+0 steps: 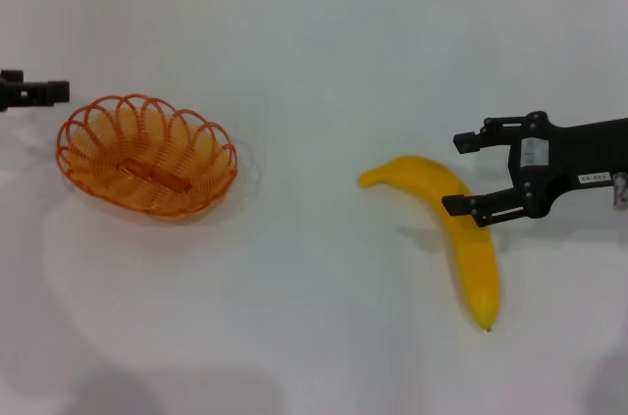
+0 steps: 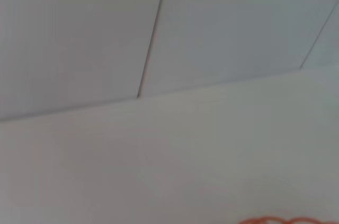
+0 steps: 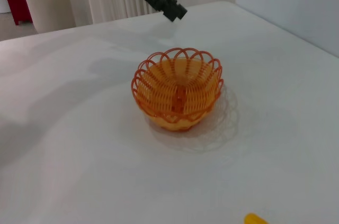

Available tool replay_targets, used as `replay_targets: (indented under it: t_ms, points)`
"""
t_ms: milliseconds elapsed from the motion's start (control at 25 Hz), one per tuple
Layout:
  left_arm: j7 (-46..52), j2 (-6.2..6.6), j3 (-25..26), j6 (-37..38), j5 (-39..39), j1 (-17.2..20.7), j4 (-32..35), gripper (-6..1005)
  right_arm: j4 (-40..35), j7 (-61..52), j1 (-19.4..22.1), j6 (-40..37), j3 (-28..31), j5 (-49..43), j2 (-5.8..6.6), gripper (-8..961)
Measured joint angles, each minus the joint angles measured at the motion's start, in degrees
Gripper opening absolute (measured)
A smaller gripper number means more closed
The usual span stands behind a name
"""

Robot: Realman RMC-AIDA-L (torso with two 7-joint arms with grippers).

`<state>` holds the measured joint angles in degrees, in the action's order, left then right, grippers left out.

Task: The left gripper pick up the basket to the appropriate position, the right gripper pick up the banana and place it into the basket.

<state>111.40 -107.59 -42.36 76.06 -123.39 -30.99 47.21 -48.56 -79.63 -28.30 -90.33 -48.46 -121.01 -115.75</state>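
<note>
My right gripper [image 1: 469,173] stands wide open, empty, straddling the banana [image 1: 461,229] to grasp it; the left gripper [image 1: 39,91], state unclear, waits beside the basket [image 1: 147,155].

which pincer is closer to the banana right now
Right. The right pincer is open at the banana, one finger over its middle and the other off its outer side. The left pincer is far across the table, beside the basket.

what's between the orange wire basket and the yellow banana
Nothing: in the head view, only bare white table separates the orange looped-wire basket from the curved yellow banana. The right wrist view shows the same.
</note>
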Motion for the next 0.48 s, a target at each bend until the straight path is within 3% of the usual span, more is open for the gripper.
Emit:
replay_targets:
  t_ms: [360, 480]
  points:
    - [4.01, 0.1, -0.1, 0.11, -10.14, -3.85, -0.02, 842, 0.05, -0.07, -0.03, -0.03, -0.13, -0.01, 0.0, 877]
    - [4.15, -0.4, -0.05, -0.25, -12.73, -4.98, -0.37, 840, 0.1, -0.09, -0.2, -0.05, -0.14, -0.01, 0.0, 877]
